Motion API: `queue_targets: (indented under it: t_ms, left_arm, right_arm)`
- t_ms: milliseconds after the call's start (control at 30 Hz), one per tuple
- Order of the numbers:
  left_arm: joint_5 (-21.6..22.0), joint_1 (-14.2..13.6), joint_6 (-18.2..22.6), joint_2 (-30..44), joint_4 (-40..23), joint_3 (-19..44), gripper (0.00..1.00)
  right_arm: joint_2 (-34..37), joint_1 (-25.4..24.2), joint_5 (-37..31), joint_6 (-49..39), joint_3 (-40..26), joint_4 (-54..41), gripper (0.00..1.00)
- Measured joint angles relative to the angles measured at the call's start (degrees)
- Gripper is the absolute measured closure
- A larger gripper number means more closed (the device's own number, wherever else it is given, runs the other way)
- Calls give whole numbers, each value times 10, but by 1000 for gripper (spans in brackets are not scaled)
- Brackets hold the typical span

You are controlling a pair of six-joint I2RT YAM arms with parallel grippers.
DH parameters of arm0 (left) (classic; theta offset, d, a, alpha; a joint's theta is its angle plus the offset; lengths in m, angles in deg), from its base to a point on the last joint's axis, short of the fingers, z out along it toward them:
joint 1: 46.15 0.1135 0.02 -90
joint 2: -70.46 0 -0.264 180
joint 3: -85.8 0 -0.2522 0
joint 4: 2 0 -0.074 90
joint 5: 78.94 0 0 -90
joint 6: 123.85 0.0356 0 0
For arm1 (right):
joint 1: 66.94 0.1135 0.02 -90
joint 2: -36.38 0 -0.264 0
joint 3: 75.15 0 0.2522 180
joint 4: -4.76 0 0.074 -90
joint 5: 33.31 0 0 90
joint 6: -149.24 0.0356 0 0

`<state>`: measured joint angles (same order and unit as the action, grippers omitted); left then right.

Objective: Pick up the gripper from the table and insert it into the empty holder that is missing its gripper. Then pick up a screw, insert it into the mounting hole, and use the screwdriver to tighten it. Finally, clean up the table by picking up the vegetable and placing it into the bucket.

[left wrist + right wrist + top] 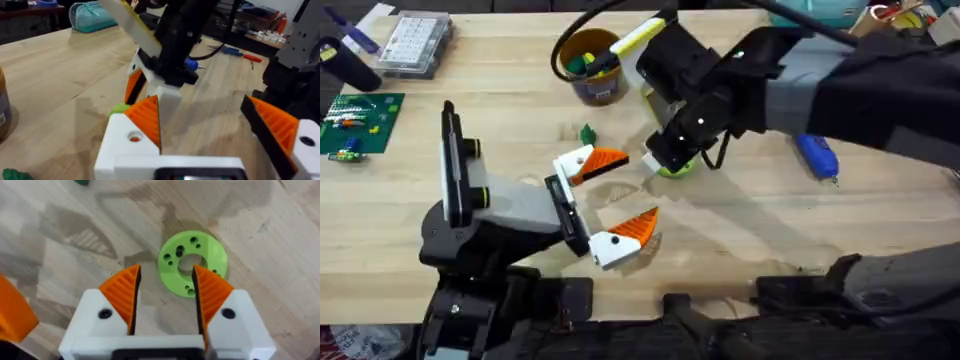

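My right gripper (665, 160) is open and reaches in from the right, low over a lime-green perforated disc (192, 262); one orange pad (212, 292) overlaps the disc's edge. My left gripper (615, 200) stands open beside it, nothing between its white fingers (145, 120). A small green vegetable (587, 133) lies on the table behind the left gripper. The yellow-orange bucket (592, 70) with its dark blue band stands at the back, something green inside. The blue screwdriver (817, 155) lies to the right, in front of the right arm. The loose gripper and holder are out of view.
A green circuit board (355, 120) and a clear compartment box (415, 45) sit at the far left. Bare wood lies between the grippers and the front edge. The right arm's dark body (840, 80) spans the right half of the table.
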<state>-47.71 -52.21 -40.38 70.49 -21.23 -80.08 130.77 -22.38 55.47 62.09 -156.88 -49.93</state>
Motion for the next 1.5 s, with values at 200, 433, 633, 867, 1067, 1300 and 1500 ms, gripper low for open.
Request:
queue_targets:
  t_ms: [200, 433, 633, 867, 1067, 1300, 1500]
  left_arm:
    - [0, 0, 0, 0, 0, 0, 13]
    - [0, 0, 0, 0, 0, 0, 13]
    - [0, 0, 0, 0, 0, 0, 13]
    - [0, 0, 0, 0, 0, 0, 13]
    - [0, 0, 0, 0, 0, 0, 13]
    - [0, 0, 0, 0, 0, 0, 13]
    - [0, 0, 0, 0, 0, 0, 13]
  right_arm:
    - [24, 0, 0, -3, 0, 24, 423]
    - [53, 0, 0, -3, 0, 45, 423]
    - [61, 0, 0, -3, 0, 51, 423]
    - [61, 0, -1, -5, 0, 52, 659]
    - [61, 0, -1, -8, 0, 52, 989]
    - [61, 0, 0, -8, 0, 52, 997]
    - [61, 0, 0, -8, 0, 52, 997]
